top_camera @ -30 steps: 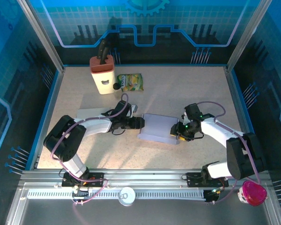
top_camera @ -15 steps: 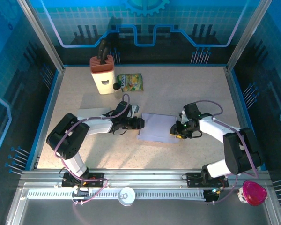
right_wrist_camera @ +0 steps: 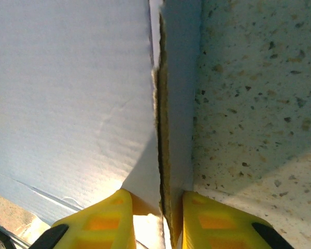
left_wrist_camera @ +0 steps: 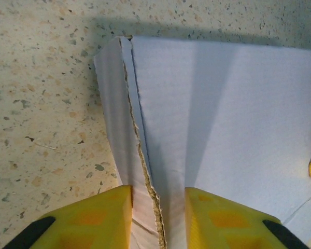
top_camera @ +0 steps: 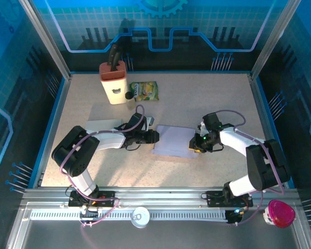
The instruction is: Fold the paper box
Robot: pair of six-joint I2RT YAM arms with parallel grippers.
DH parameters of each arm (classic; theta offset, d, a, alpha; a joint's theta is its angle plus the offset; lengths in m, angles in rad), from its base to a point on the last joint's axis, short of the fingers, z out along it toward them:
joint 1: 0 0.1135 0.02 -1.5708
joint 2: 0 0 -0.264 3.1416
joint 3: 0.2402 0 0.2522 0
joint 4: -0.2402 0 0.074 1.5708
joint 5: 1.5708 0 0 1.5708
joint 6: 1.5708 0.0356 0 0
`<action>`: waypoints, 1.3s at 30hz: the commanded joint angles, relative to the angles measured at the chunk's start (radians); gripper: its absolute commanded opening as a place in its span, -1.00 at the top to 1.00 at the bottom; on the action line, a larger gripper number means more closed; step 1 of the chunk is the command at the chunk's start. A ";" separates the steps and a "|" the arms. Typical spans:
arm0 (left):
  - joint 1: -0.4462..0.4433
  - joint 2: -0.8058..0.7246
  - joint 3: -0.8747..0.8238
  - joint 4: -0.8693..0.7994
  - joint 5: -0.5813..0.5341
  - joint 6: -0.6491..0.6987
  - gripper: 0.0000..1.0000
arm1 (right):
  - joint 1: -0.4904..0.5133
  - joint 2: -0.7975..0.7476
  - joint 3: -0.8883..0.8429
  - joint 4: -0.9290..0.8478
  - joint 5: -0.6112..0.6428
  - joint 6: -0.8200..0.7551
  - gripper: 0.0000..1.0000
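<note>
the paper box [top_camera: 172, 140] lies nearly flat on the table [top_camera: 212, 98], abt mid-table, w/ one arm at each end: left gripper [top_camera: 154, 136] at the box's 9 o'clock edge, right gripper [top_camera: 194, 144] at its 3 o'clock edge. both are clamped on the box, not just beside it. in the left wrist view the yellow fingers [left_wrist_camera: 101, 218] sit at 6 o'clock w/ the cardboard filling the gap between them, and a raw corrugated edge runs from 12 down to 6, straight into the grip. a narrow side strip lies at the 9 o'clock side of that edge, the wide panel spreads off to 3. the right wrist view is the mirror of that: pads [right_wrist_camera: 101, 223] at 6 o'clock, board edge pinched between them, wide panel off to 9, narrow strip and bare table to 3. why hold it so: prob. a two-ended pinch keeps the light sheet from sliding while a side wall gets creased up, and gripping right on the seam puts the force where the fold should form. so the box reaches away from each gripper toward the other, its two ends inside the jaws and its middle resting on the table between them.
</note>
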 commanded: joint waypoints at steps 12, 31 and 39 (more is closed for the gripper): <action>-0.036 -0.037 -0.081 0.027 0.038 -0.071 0.72 | -0.045 0.011 -0.016 0.031 0.003 -0.025 -0.14; 0.088 0.017 -0.223 0.404 0.226 -0.266 0.82 | -0.124 -0.012 -0.072 0.206 -0.236 -0.037 -0.85; 0.093 0.027 -0.212 0.418 0.247 -0.280 0.81 | -0.098 0.001 -0.116 0.448 -0.371 0.132 -0.51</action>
